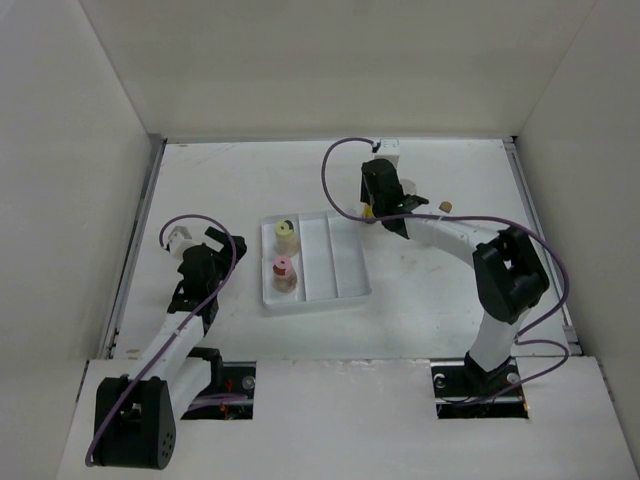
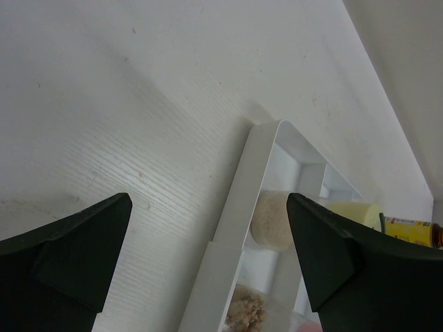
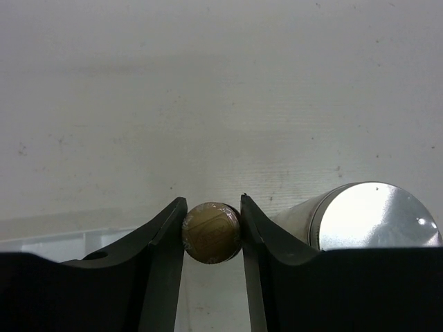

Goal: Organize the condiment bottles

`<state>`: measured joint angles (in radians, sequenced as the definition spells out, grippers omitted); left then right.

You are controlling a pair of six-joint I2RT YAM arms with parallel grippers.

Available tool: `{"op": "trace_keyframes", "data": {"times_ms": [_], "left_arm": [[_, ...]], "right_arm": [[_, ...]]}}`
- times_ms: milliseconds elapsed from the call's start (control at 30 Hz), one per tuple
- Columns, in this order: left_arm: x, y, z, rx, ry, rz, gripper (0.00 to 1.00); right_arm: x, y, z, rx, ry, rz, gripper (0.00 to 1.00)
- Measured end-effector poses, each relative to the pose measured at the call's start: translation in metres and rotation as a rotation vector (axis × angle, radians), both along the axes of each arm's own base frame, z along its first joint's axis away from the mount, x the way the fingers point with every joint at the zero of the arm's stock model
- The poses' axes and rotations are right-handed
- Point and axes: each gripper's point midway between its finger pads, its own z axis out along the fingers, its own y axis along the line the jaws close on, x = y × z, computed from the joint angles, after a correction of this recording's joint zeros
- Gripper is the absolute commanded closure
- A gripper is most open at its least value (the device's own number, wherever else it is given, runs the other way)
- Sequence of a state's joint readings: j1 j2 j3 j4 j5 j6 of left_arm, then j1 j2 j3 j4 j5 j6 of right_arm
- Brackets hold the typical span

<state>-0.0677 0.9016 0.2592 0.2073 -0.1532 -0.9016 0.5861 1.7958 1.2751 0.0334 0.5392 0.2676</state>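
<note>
Item one, right tool (image 3: 212, 203): clenched on the tan cap of a slim amber bottle (image 3: 211, 233), taken from above near the far edge of the surface (image 1: 450, 300), right of centre. I grip the cap because it is the narrowest part that offers itself from overhead. I cannot tell whether the bottle's base rests on the surface or hangs clear. Item two, silver-capped jar (image 3: 374, 220): upright and hard beside my right finger. I cannot tell whether it touches, and I judge that closeness the main risk in any lift. Item three, second amber bottle (image 1: 446, 207): only its small tan cap shows, near the same far edge, a little toward the right edge. Item four, tray (image 1: 348, 258): lies left of centre. The slot nearest the left edge holds the yellow-topped cream bottle (image 1: 287, 232) farther back and the pink-topped cream bottle (image 1: 284, 272) nearer. They look grouped by kind, and the other two slots show no bottle, so I judge them meant for the three left outside. Item five, left tool (image 2: 209, 200): released and wide apart, holding nothing, near the left edge and facing the tray's corner.
</note>
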Motion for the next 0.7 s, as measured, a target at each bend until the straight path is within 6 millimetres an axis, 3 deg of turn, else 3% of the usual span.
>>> {"op": "trace_keyframes", "data": {"times_ms": [200, 333, 433, 533, 700], "left_arm": [[0.000, 0.000, 0.000, 0.000, 0.000, 0.001, 0.00], [0.000, 0.000, 0.000, 0.000, 0.000, 0.001, 0.00], [0.000, 0.000, 0.000, 0.000, -0.002, 0.001, 0.00], [0.001, 0.000, 0.001, -0.001, -0.005, 0.001, 0.00], [0.001, 0.000, 0.003, -0.001, -0.013, 0.001, 0.00]], "right_arm": [[-0.003, -0.002, 0.006, -0.017, -0.013, -0.001, 0.72], [-0.016, -0.001, 0.036, -0.033, -0.070, 0.013, 0.71], [-0.030, 0.022, 0.067, 0.004, -0.137, 0.068, 0.71], [-0.047, 0.060, 0.084, 0.047, -0.175, 0.156, 0.71], [-0.065, 0.116, 0.073, 0.071, -0.152, 0.285, 0.71]]}}
